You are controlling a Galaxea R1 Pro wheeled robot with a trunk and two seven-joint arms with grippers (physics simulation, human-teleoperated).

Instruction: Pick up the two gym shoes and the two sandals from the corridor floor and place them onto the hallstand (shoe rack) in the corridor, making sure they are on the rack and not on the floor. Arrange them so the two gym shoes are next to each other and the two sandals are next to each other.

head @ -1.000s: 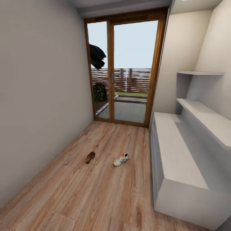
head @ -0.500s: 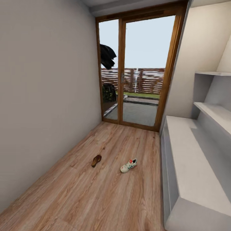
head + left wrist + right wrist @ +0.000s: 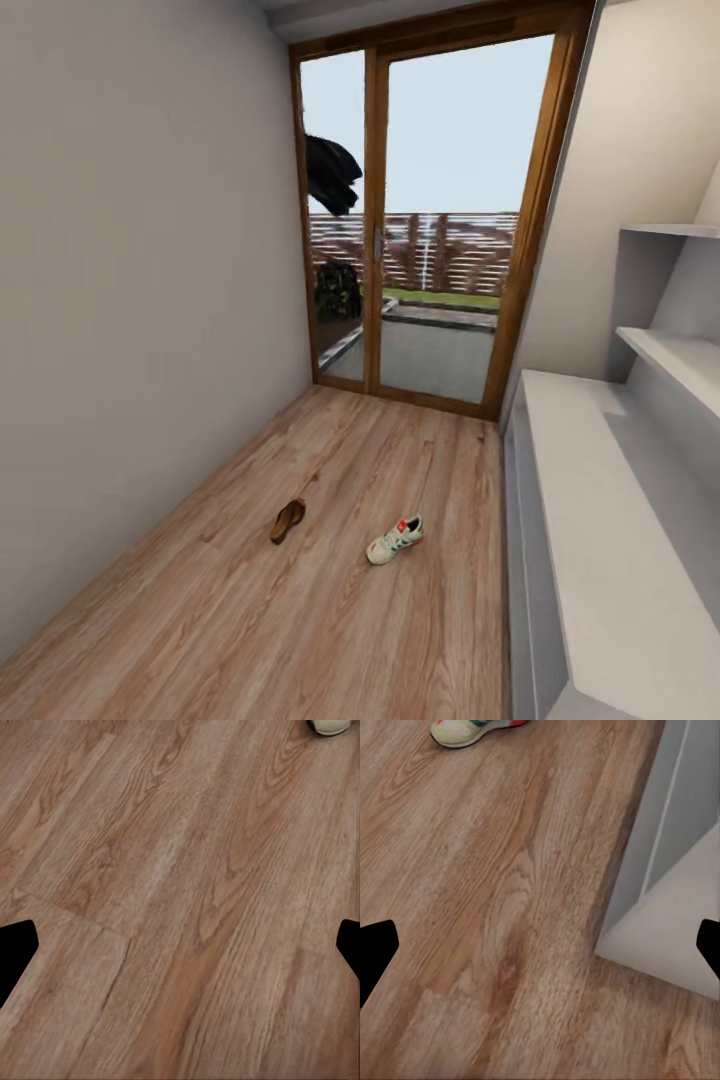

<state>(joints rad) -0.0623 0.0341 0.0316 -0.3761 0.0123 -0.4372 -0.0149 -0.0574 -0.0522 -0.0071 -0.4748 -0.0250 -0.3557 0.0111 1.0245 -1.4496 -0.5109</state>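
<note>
Sandal (image 3: 287,521) beside gym shoe (image 3: 395,540), hallstand (image 3: 600,520) right

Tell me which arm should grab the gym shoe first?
Probably the right. The gym shoe lies right of the sandal, toward the hallstand, and the right wrist view shows much of it, the left wrist view just a sliver. Both grippers look open.

Teal-striped white gym shoe (image 3: 395,540), brown sandal (image 3: 287,521)
</note>
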